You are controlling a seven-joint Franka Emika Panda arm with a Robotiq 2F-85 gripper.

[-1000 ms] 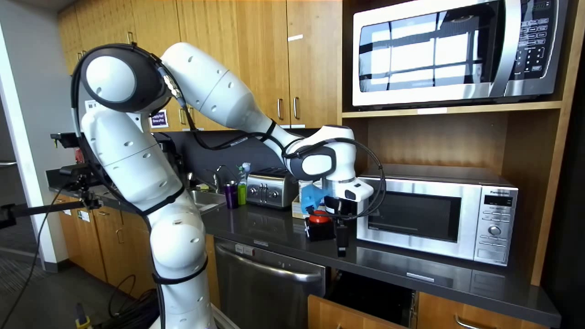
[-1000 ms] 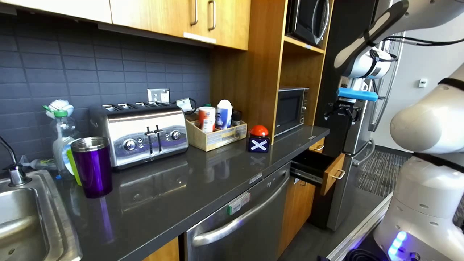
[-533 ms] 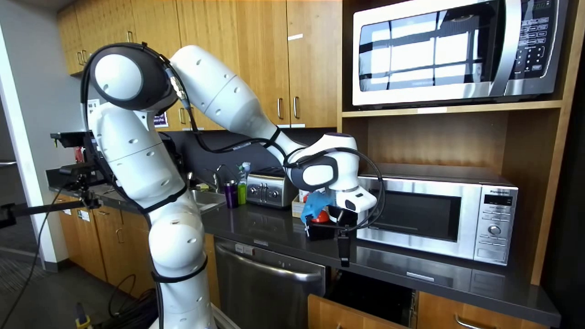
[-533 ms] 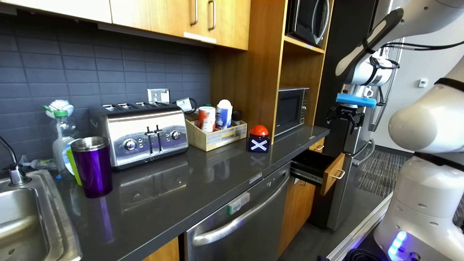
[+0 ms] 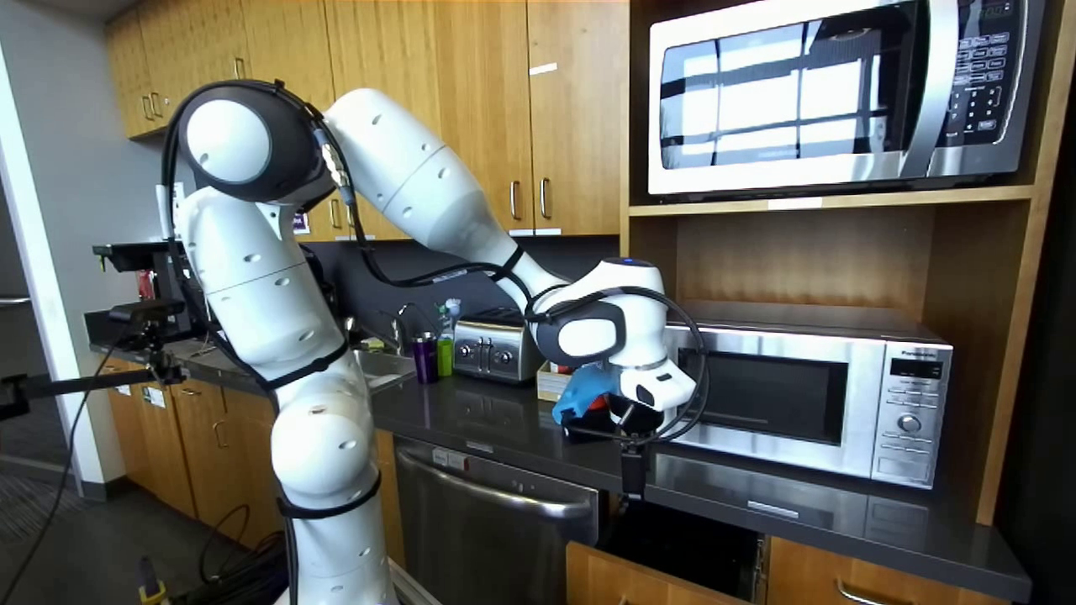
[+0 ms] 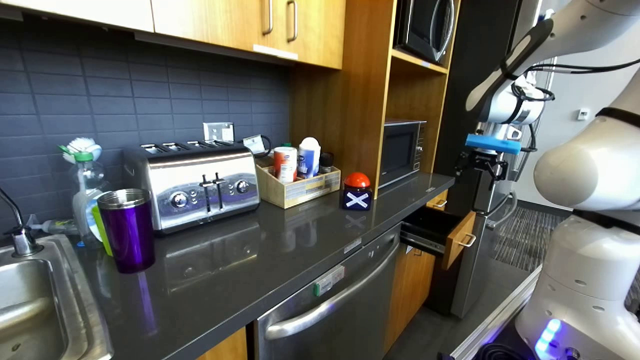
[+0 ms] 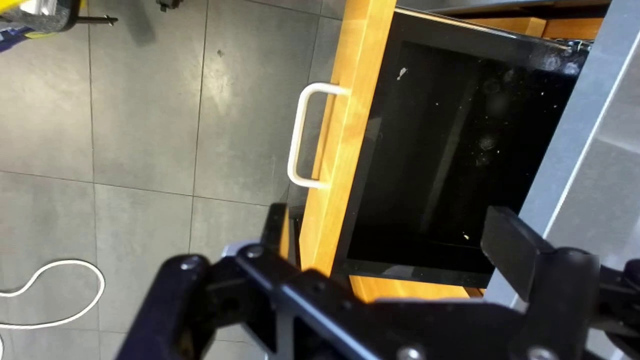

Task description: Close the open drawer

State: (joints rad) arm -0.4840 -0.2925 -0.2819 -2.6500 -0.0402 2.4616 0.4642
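Note:
The drawer stands pulled out below the counter, with its honey-brown front (image 6: 458,241) facing outward. Its front shows in an exterior view (image 5: 643,581), cut off by the lower edge. In the wrist view the drawer's front (image 7: 345,145) runs down the middle, with a pale metal pull (image 7: 296,135) and a dark inside. My gripper (image 7: 389,222) is open with nothing between its fingers. It hangs above the drawer, apart from it, one finger past the drawer front and the other toward the counter edge. It also shows in both exterior views (image 6: 480,169) (image 5: 602,458).
The dark counter (image 6: 280,260) overhangs the drawer. A microwave (image 5: 782,395) and a box with a red dome button (image 6: 357,191) stand on it. The dishwasher front (image 5: 496,521) is beside the drawer, and a closed wooden drawer front (image 5: 841,580) is on its other side.
My gripper has moved down toward the drawer, shifting slightly to the right in both exterior views. The fingers stay apart. The drawer has not moved.

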